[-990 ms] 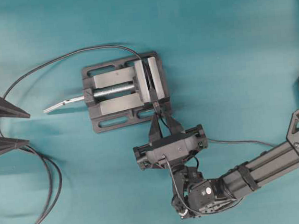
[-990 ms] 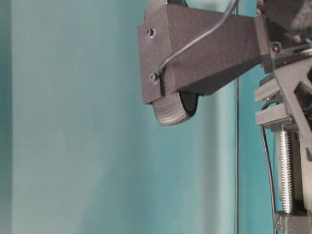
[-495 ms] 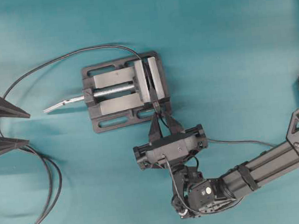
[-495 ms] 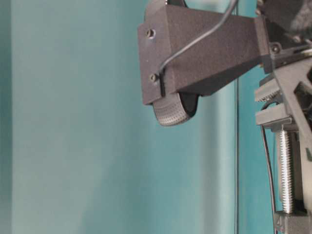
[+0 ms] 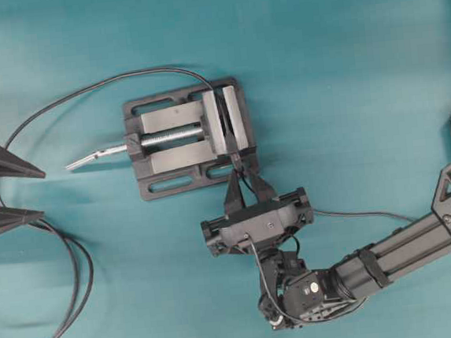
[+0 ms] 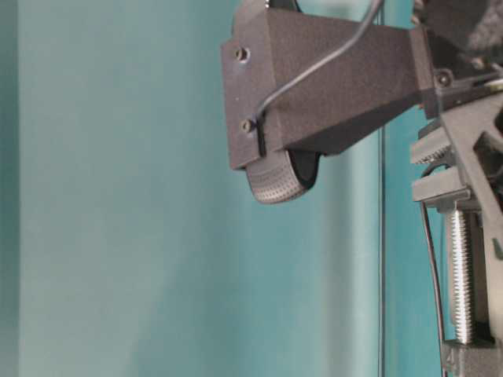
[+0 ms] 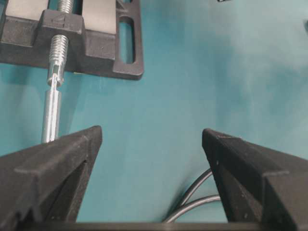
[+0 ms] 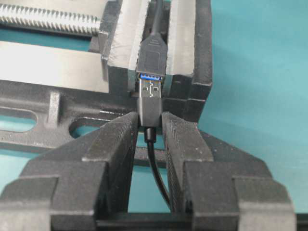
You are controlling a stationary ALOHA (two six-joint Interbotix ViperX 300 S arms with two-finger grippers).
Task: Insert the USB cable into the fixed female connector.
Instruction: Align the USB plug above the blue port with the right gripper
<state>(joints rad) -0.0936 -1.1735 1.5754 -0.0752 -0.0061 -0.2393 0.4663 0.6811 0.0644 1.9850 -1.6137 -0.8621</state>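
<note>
Nothing has shifted across the last second: both overhead pictures and the low side view match the earlier ones, and the arms sit motionless. The right tool [image 8: 150, 126] is pinching the black plug of the USB cable [image 8: 149, 108] between its two fingers [image 8: 118, 139], with the thin cord trailing back between them. In the right wrist view the plug's metal tip meets the mouth of the fixed female connector [image 8: 152, 60], whose blue tongue shows just above the metal; the shell looks barely entered, most of it exposed. That socket is clamped between the jaws of the vise [image 5: 183, 137], which stands on the teal desk [image 5: 343, 72], and its thicker cable [image 5: 84, 90] curves away toward the left side.

The left tool [image 7: 151, 139] is spread wide and holds nothing, parked well apart from the vise, near the cable loops.

My reading is that the stillness marks a pause at the threshold of insertion: alignment seems good, and a straight push along the plug's axis remains to seat it.
</note>
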